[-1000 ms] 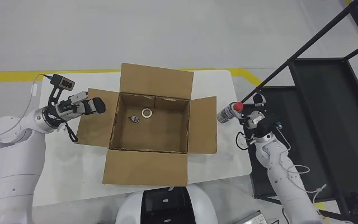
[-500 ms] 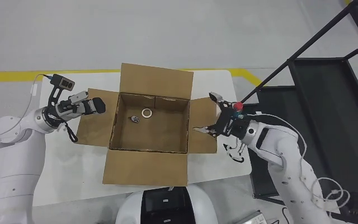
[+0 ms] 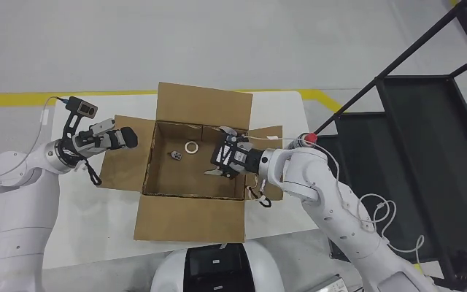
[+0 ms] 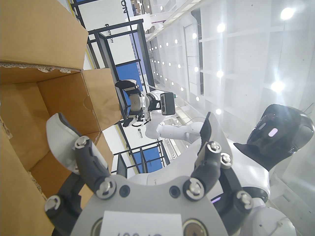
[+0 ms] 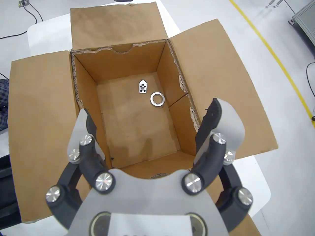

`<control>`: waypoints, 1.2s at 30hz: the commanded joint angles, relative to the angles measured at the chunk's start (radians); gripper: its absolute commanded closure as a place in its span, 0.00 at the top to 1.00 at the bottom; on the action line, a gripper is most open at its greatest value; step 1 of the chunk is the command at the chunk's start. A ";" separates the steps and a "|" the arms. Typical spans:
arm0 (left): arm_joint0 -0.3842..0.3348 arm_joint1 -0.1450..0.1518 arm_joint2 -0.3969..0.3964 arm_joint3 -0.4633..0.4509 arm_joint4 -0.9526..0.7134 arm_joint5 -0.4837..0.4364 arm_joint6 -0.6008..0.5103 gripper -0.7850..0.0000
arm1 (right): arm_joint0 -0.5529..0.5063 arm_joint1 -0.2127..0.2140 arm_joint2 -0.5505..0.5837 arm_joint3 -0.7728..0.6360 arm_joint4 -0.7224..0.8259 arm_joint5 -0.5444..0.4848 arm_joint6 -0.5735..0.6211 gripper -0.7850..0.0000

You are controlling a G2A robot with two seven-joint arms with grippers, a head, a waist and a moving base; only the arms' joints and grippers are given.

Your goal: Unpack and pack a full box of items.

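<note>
Apparently the step in hand is unpacking: the right gripper (image 3: 217, 153) hangs over the open box (image 3: 197, 182), fingers spread wide and holding nothing, with two small parts lying on the box floor below it. In the top view the ring (image 3: 192, 147) lies at about 9 o'clock from that gripper, near the far wall, and the metal tag (image 3: 176, 154) sits just beside the ring at roughly its 8 o'clock, apart from it. The right wrist view shows the same pair, ring (image 5: 157, 98) and tag (image 5: 143, 86), flat on the cardboard ahead of the gripper (image 5: 150, 111). To do this well, I would shift toward 9 o'clock until the ring sits between the jaws, then go straight down, since a flat thin ring probably needs the tips almost on the floor. Keeping clear of the far wall and the tag should prevent a nudge. The left gripper (image 4: 133, 121) is open and empty over the left flap (image 3: 117, 171), at the box's 9 o'clock.
</note>
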 commanded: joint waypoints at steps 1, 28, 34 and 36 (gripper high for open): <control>0.000 0.000 0.000 0.000 0.000 0.000 0.000 1.00 | 0.000 0.000 0.001 0.000 0.000 -0.001 0.001 1.00; 0.000 0.000 0.000 0.000 0.000 0.000 0.000 1.00 | 0.000 0.000 0.001 0.000 0.000 -0.001 0.001 1.00; 0.000 0.000 0.000 0.000 0.000 0.000 0.000 1.00 | 0.023 -0.006 -0.020 0.041 0.051 -0.002 0.003 1.00; 0.000 0.000 0.000 0.000 0.000 0.000 0.000 1.00 | 0.072 -0.014 -0.054 0.097 0.096 0.006 0.063 1.00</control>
